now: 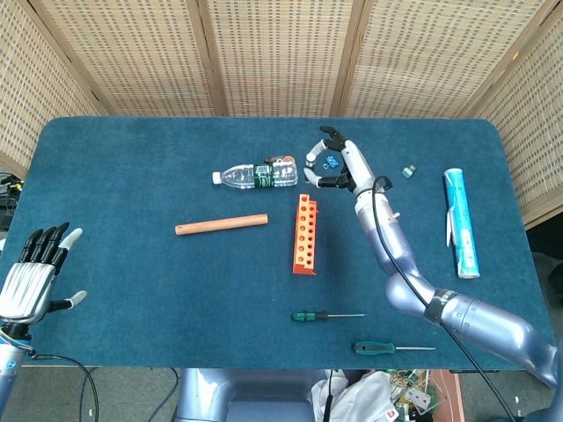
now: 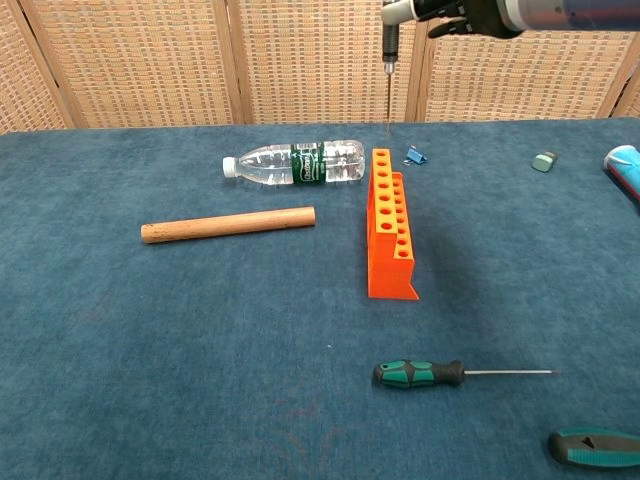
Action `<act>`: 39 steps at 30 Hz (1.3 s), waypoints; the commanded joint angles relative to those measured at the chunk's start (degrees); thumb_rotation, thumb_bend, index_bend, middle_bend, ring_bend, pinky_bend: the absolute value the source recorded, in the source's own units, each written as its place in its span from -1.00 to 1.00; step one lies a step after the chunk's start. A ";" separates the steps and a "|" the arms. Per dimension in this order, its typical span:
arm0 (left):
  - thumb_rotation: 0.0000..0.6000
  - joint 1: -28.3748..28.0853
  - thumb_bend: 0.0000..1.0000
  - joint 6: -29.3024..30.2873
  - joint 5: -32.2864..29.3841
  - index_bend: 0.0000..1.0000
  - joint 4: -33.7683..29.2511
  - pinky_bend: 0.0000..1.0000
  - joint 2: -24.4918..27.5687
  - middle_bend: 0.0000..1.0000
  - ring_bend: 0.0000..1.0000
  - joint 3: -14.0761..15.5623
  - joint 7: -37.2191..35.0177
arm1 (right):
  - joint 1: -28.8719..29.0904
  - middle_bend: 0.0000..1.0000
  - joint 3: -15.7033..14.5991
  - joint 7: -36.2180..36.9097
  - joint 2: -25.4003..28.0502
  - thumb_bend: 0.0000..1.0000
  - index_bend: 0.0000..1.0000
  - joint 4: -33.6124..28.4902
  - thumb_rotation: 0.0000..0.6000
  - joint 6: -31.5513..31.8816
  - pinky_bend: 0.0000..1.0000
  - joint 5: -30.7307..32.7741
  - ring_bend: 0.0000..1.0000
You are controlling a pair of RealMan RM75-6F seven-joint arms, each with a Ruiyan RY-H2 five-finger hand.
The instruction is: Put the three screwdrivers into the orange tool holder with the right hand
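The orange tool holder (image 1: 303, 235) (image 2: 390, 225) lies mid-table with its rows of holes facing up. My right hand (image 1: 334, 167) (image 2: 450, 12) is raised above its far end and grips a screwdriver (image 2: 388, 75) upright, shaft pointing down. The tip hangs just above the holder's far end without touching it. A second green-handled screwdriver (image 1: 325, 315) (image 2: 420, 374) lies flat in front of the holder. A third (image 1: 391, 348) (image 2: 595, 447) lies near the table's front edge. My left hand (image 1: 31, 281) rests open at the far left.
A plastic water bottle (image 1: 257, 174) (image 2: 295, 162) lies left of the holder's far end, with a wooden dowel (image 1: 220, 225) (image 2: 228, 224) nearer. A blue clip (image 2: 415, 156), a small green object (image 1: 408, 171) (image 2: 543, 161) and a blue-white tube (image 1: 461, 221) lie to the right.
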 commanded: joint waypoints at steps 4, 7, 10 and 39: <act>1.00 -0.01 -1.00 -0.02 -0.11 -1.00 -0.05 -1.00 0.07 -1.00 -1.00 0.01 -0.20 | 0.80 -0.86 -0.08 1.20 -0.86 -0.13 0.27 0.70 1.00 -0.63 -1.00 0.45 -1.00; 1.00 0.00 -1.00 -0.01 -0.35 -1.00 0.00 -1.00 0.18 -1.00 -1.00 -0.12 -0.51 | 1.22 -0.86 -0.08 1.93 -1.18 -0.13 0.27 1.06 1.00 -1.57 -1.00 0.72 -1.00; 1.00 -0.01 -1.00 -0.02 -0.55 -1.00 0.15 -1.00 0.24 -1.00 -1.00 -0.22 -0.81 | 1.63 -0.86 -0.58 1.90 -1.57 -0.13 0.27 1.57 1.00 -1.83 -1.00 0.63 -1.00; 1.00 -0.04 -1.00 0.14 -0.53 -1.00 0.40 -1.00 0.31 -1.00 -1.00 -0.12 -1.41 | 2.18 -0.86 -2.35 2.68 -2.35 -0.13 0.27 4.94 1.00 -1.91 -1.00 0.09 -1.00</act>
